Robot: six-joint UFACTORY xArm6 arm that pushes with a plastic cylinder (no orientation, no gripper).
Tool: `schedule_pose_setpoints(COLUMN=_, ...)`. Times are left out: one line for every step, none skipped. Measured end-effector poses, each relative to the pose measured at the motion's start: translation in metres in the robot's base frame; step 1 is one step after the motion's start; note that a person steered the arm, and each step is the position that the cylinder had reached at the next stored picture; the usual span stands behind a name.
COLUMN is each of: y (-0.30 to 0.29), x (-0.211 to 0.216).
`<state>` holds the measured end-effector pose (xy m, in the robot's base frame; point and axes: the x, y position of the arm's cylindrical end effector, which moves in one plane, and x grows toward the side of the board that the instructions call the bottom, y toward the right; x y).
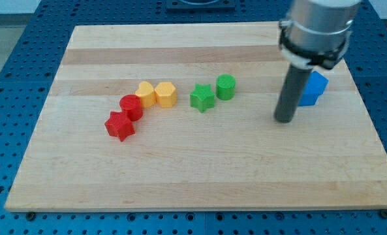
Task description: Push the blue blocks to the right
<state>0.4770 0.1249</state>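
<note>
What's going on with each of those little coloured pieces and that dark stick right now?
My tip: down on the board, just left of the blue blocks.
Blue blocks: partly hidden behind the rod, near the view's right.
Green star: beside the green cylinder.
Yellow blocks: two, touching.
Red cylinder: against the red star.

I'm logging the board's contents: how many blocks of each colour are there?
Red: 2
Yellow: 2
Green: 2
Blue: 2, partly behind the rod
Total: 8
</note>
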Motion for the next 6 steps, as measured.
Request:
schedule_pose_setpoints(y=-0.047, x=-0.006)
schedule_pose_setpoints(y=-0.057, x=-0.029)
schedule_pose_setpoints(y=-0.027, x=-0.038)
schedule_pose_setpoints(y=0.028, x=-0.04)
schedule_pose_setpoints(y=0.067, x=-0.04)
schedule_pose_setpoints(y=0.084, x=-0.039)
